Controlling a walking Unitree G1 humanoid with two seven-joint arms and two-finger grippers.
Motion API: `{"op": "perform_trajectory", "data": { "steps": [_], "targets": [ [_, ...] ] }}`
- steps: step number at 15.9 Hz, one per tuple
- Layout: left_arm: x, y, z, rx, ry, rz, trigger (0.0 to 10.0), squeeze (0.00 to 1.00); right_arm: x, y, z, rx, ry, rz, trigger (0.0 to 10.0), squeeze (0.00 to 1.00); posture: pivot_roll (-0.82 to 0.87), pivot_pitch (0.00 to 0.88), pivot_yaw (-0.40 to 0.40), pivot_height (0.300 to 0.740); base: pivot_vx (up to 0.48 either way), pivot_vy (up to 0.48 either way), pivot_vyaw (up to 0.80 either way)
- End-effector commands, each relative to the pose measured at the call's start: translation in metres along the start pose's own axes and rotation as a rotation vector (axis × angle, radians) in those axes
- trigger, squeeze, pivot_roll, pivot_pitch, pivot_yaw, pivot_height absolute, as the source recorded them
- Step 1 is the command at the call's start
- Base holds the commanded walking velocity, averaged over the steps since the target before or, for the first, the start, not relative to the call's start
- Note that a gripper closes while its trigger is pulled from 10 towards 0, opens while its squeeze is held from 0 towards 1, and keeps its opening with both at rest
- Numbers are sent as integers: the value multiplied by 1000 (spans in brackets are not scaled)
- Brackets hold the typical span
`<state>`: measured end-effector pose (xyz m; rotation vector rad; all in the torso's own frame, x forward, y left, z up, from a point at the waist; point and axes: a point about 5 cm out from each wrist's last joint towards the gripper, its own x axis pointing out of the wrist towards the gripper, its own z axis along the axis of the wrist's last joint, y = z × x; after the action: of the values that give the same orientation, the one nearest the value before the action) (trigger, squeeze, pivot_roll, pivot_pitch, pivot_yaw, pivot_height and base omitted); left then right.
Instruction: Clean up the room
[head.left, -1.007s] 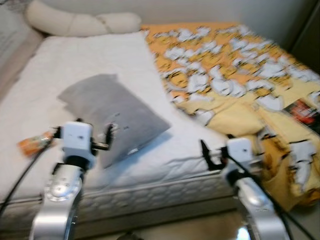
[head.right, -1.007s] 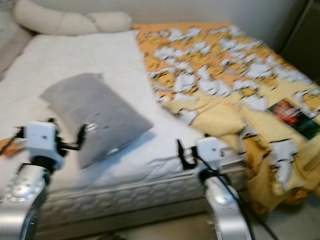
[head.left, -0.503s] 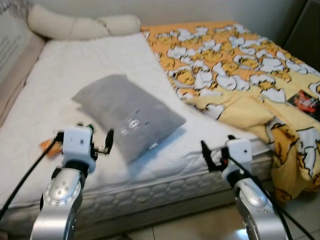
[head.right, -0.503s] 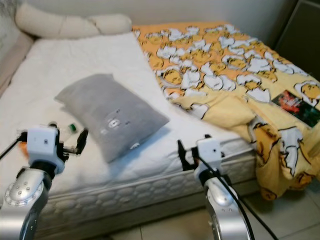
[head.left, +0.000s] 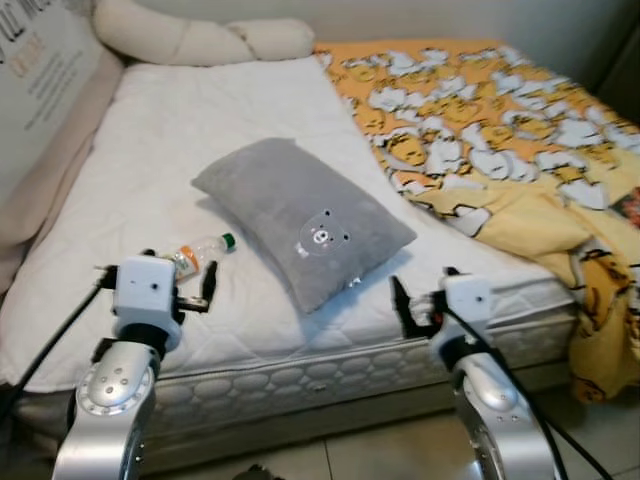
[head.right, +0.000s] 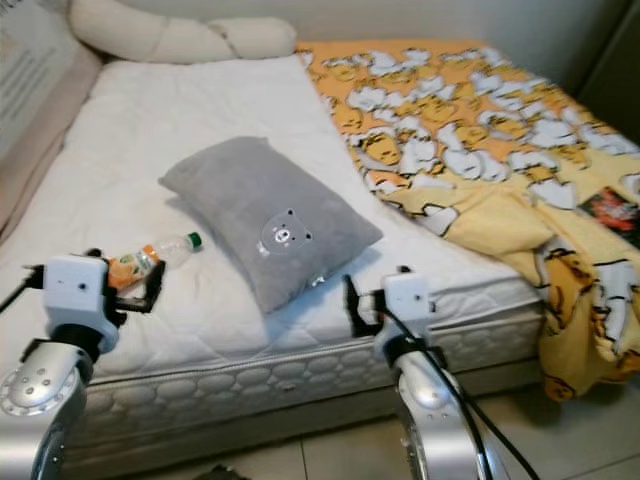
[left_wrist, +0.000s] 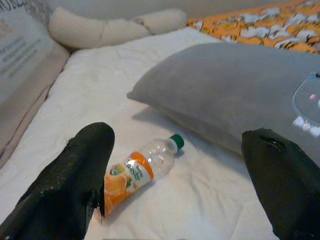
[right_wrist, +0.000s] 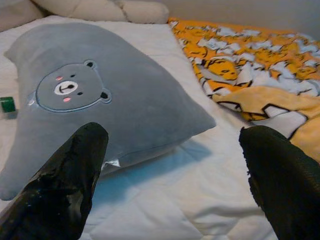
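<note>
A small plastic bottle with an orange label and a green cap is lying on its side on the bare white mattress, near the front edge of the bed and just beside the lower corner of the grey bear pillow. The left end effector is hovering just short of it with its fingers spread wide and the bottle lying between them in the wrist view; it is holding nothing. The main risk is that a round bottle on a soft quilted mattress is probably going to roll or skid if one finger is touching it first, and it could slip toward the pillow's edge or off the mattress front. A grip on the crinkly label end might also be crushing the thin plastic. The right end effector is waiting with its fingers spread as well, empty, facing the pillow's near corner close to the mattress edge. Room is generous on the white side of the bed toward the cream bolster at the head. The yellow cartoon blanket is crowding the right side and spilling over the bed's corner toward the floor, where it could be snagging the right arm's cable, though that corner is hard to read.
</note>
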<state>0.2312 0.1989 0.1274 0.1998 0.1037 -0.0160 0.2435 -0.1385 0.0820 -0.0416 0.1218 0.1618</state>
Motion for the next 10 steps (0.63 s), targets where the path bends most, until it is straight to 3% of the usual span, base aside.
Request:
{"op": "perform_trajectory", "data": {
  "steps": [1, 10],
  "targets": [
    [1, -5, 0, 0, 3, -10, 10000, 0, 0, -8, -2, -16, 16, -28, 10000, 0, 69, 0, 0, 740, 0, 311, 0],
    [-1, -6, -1, 2, 6, -12, 10000, 0, 1, -9, -3, -60, 12, -42, 10000, 0, 71, 0, -1, 740, 0, 312, 0]
  ]
}}
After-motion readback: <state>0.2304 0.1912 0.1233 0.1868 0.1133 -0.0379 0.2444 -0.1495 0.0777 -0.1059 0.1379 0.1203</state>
